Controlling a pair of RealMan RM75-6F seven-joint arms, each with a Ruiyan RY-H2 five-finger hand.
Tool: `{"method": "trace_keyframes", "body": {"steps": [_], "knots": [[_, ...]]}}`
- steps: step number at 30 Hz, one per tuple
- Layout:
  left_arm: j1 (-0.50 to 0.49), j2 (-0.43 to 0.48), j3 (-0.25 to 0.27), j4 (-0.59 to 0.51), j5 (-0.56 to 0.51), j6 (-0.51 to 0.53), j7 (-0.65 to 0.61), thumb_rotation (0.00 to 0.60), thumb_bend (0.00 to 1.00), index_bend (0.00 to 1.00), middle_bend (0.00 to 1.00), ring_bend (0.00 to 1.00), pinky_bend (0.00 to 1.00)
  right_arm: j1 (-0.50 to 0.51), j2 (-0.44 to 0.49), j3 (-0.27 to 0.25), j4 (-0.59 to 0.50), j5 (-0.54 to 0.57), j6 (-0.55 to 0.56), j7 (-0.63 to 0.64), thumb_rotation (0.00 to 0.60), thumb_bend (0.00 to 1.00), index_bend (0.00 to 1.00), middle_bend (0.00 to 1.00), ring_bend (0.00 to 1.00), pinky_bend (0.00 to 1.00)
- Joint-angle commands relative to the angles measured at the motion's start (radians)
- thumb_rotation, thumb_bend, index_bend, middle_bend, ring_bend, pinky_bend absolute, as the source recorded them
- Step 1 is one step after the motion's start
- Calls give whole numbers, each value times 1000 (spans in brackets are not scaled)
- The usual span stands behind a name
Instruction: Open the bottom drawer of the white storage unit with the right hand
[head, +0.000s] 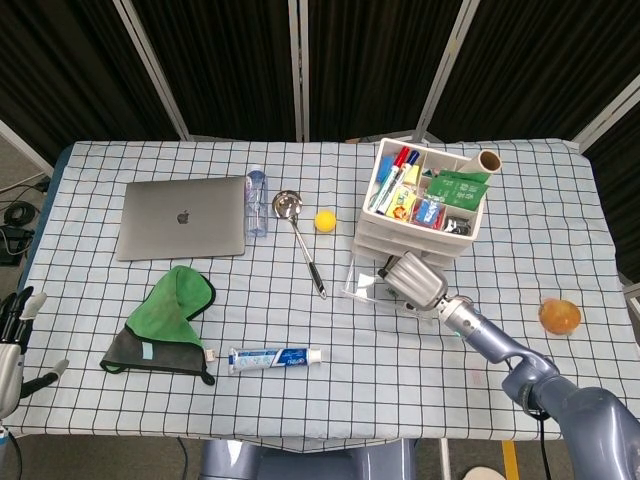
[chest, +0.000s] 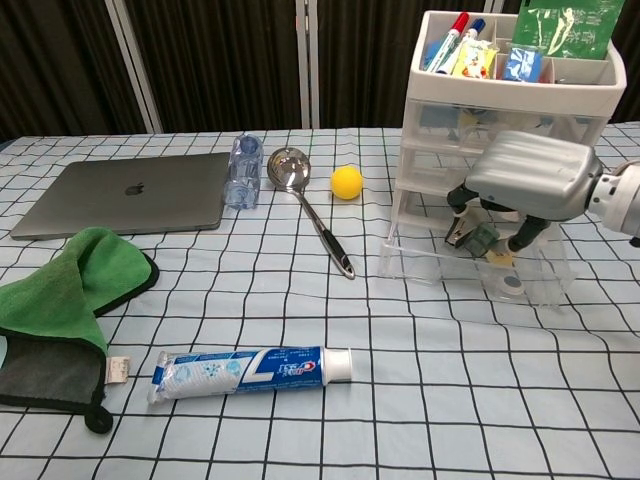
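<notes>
The white storage unit (head: 420, 215) (chest: 510, 90) stands at the back right of the table, its top tray full of pens and packets. Its clear bottom drawer (head: 362, 284) (chest: 432, 264) is pulled out toward me, with small items lying inside. My right hand (head: 415, 280) (chest: 530, 180) reaches down into the pulled-out drawer. Its fingers (chest: 458, 228) hang down apart inside the drawer and hold a small green block. My left hand (head: 10, 350) rests at the table's near left edge with its fingers spread, and shows in the head view only.
A closed laptop (head: 182, 217), a water bottle (head: 256, 200), a ladle (head: 300, 240) and a yellow ball (head: 324, 220) lie left of the unit. A green cloth (head: 170, 320) and a toothpaste tube (head: 275, 356) lie near the front. An orange fruit (head: 559, 316) sits far right.
</notes>
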Motion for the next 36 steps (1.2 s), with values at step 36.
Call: {"method": "trace_keyframes", "body": {"steps": [36], "knots": [[37,17,35,-24,111,100,2,600,0,0,0,0,0,-176,274,32,-333,56,148,-169,600,159,673,1000,1000,900]]}}
